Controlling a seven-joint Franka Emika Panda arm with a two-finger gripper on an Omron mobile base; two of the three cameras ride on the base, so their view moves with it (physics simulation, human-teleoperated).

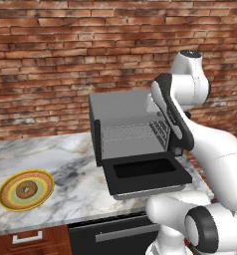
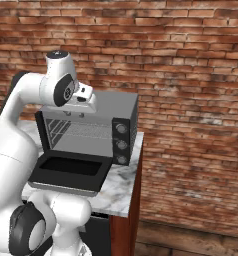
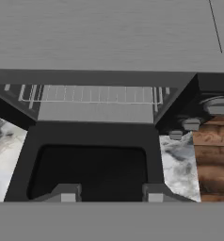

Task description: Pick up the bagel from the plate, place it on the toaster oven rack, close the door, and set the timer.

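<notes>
Left base view puts the small brown ring-shaped bagel [image 1: 25,190] far left of my seemingly parted, empty gripper [image 3: 108,193] over the flat-lying black glass-windowed door [image 3: 90,164].

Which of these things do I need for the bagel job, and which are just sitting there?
Job:
bagel
plate
toaster oven rack
door, open flat
timer knobs
hand, open above the door

Just there:
marble counter
brick wall
drawer
</notes>
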